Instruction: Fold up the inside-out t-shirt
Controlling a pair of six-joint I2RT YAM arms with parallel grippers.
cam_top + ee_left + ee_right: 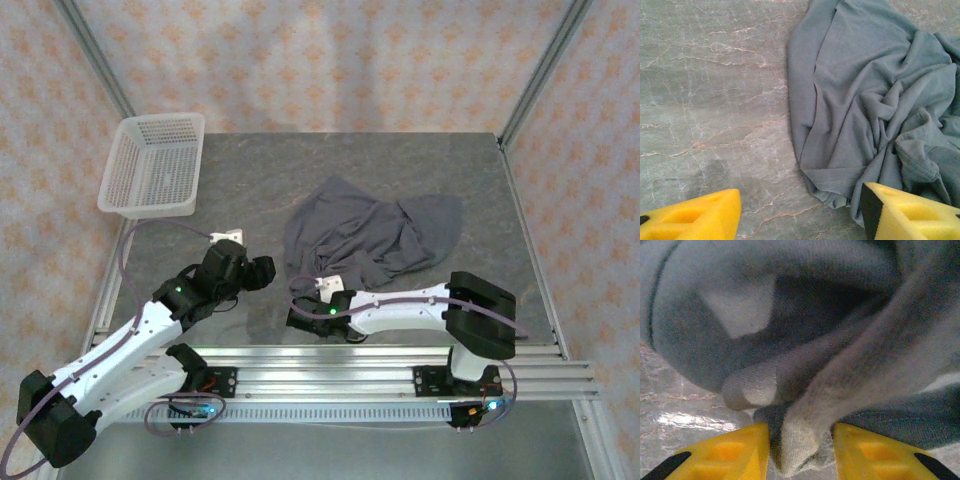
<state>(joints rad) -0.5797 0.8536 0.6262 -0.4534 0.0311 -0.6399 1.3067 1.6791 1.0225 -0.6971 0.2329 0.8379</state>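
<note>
Left tool: spread, empty, well above the worktop, just beside the left hem of the shirt. Shirt lies as a crumpled heap mid-worktop. Right tool: part open around a thick fold at the near edge (cloth fills the gap). Likely step: opening the heap out. Close the right, confirm the pinch holds one hem, lift slowly, and bring the left in on the hem beside it.

- One dark grey t-shirt.
- One white mesh basket.
- Two arms: left arm, right arm.
- Two yellow fingers per arm, four altogether.
- One marbled grey surface.
</note>
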